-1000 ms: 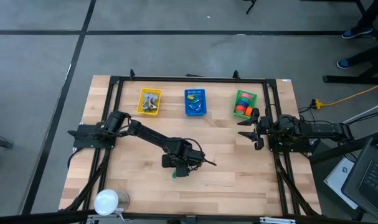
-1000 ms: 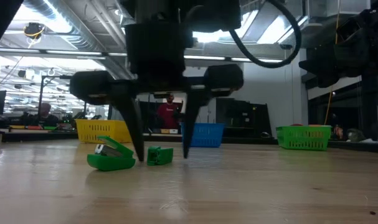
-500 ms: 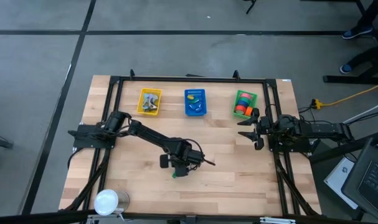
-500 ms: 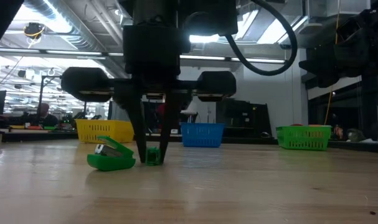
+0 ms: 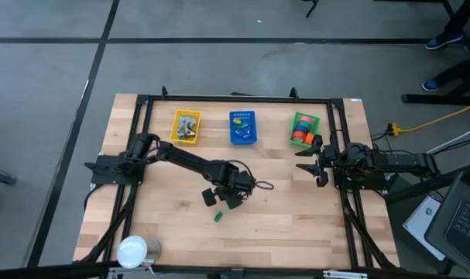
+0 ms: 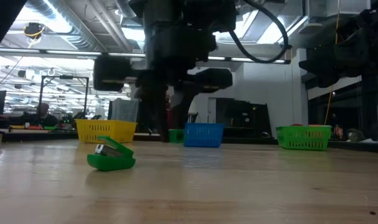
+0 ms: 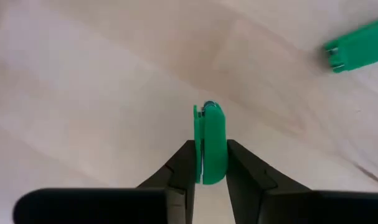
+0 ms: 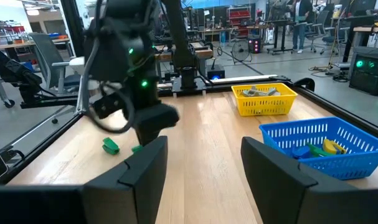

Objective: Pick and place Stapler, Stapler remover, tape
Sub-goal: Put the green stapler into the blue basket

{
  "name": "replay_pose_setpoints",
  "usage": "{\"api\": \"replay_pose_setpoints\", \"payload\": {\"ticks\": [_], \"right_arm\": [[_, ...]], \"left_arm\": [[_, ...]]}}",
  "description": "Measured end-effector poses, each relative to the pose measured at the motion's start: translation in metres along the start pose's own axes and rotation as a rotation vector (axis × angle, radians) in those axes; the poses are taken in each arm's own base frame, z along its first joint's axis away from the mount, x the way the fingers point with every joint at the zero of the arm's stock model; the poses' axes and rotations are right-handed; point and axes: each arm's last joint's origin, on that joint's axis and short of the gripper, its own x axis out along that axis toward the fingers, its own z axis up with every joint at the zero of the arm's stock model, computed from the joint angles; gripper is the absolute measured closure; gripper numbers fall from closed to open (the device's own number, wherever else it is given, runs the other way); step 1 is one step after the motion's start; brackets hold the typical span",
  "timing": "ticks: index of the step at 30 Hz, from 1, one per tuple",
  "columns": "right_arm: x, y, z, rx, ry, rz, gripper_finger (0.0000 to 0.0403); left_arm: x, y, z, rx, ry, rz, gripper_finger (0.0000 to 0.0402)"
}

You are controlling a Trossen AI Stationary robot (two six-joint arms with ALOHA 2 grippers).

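Note:
My left gripper (image 7: 210, 163) (image 5: 223, 194) hangs over the table's middle, shut on a small green piece (image 7: 208, 140) (image 6: 175, 134); stapler or stapler remover, I cannot tell. A second green piece (image 6: 111, 158) (image 5: 217, 218), hinged with a metal insert, lies on the wood nearer the front edge. The tape rolls (image 5: 300, 136) lie in the green basket (image 5: 306, 120). My right gripper (image 8: 204, 168) (image 5: 318, 163) waits open at the table's right side, with nothing between its fingers. My left gripper pinches the small green piece by its two broad flat sides (image 7: 215, 158) between the two fingers, at one end of it. The fingers point down from above. The piece stands on edge, juts past the fingertips and hangs clear of the table.
A yellow basket (image 5: 185, 127), a blue basket (image 5: 243, 128) and the green basket stand in a row along the far edge. A white round thing (image 5: 132, 250) sits at the near left corner. Black frame rails (image 5: 235, 98) border the table.
My left gripper has shut on the small green piece, lifted it off the table and carried it up and toward the far edge, turning as it went. The hinged green piece has stayed where it lay.

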Motion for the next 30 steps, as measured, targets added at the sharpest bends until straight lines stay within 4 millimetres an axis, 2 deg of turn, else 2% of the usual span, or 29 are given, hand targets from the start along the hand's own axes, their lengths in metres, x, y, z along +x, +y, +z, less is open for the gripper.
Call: {"api": "replay_pose_setpoints", "payload": {"ticks": [17,23,30], "right_arm": [[0.0,0.0,0.0,0.0,0.0,0.0,0.0192],[0.0,0.0,0.0,0.0,0.0,0.0,0.0192],[0.0,0.0,0.0,0.0,0.0,0.0,0.0192]], "left_arm": [[-0.054,0.039,-0.03,-0.322,-0.115,0.285,0.0343],[-0.063,0.048,-0.039,-0.373,-0.12,0.364,0.0343],[-0.068,0.063,-0.065,-0.479,-0.138,0.38,0.0343]]}}
